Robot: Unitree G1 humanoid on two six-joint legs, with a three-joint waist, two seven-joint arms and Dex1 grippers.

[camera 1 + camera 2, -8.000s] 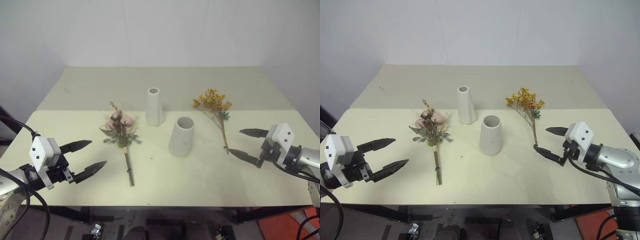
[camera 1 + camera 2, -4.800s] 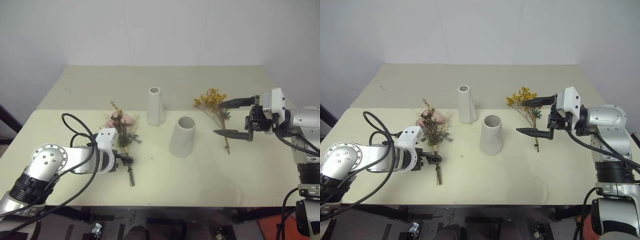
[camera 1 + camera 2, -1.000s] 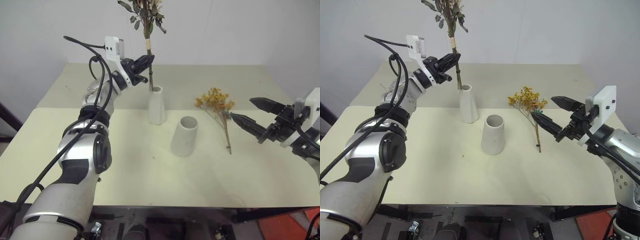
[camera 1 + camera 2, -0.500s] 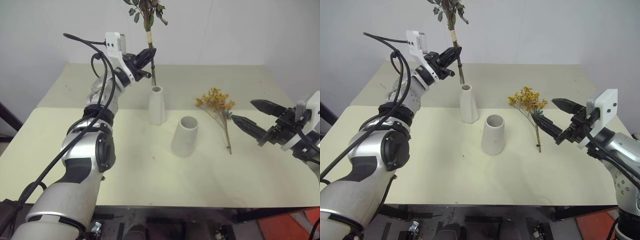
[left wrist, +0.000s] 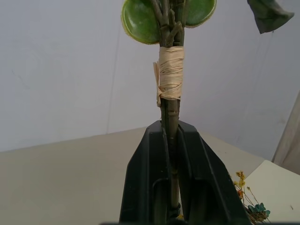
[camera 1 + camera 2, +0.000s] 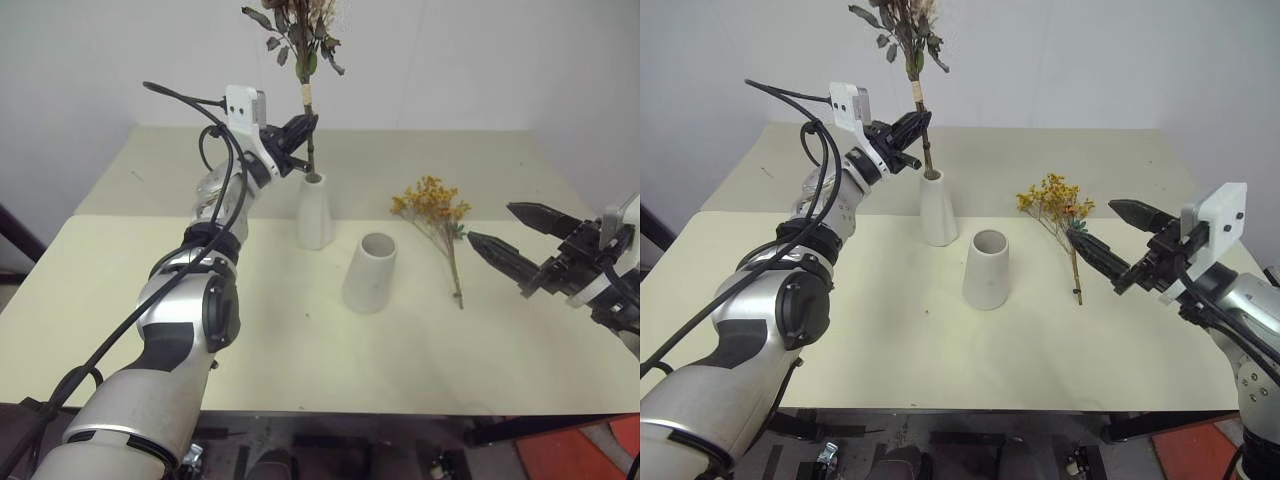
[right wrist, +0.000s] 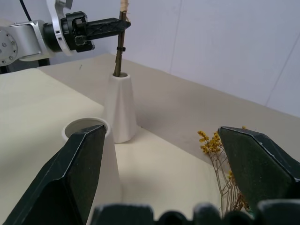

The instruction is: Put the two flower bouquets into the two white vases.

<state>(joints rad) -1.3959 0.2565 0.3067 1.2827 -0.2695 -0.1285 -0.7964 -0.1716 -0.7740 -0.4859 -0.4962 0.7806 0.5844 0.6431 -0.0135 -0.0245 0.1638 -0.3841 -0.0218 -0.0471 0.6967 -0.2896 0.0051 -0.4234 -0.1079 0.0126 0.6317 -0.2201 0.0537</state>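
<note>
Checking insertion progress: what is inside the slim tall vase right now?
The stem end of the rose bouquet enters the mouth of the slim vase, gripped above by the left gripper. How deep the stem reaches is hidden by the vase wall.

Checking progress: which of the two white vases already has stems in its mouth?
The slim, tall vase: the rose bouquet's stems enter its narrow neck. The shorter, wider vase stands empty.

Open tabletop (image 6: 300,340) surrounds the wide vase (image 6: 367,273); the yellow bouquet (image 6: 437,215) seems unobstructed beside it.
</note>
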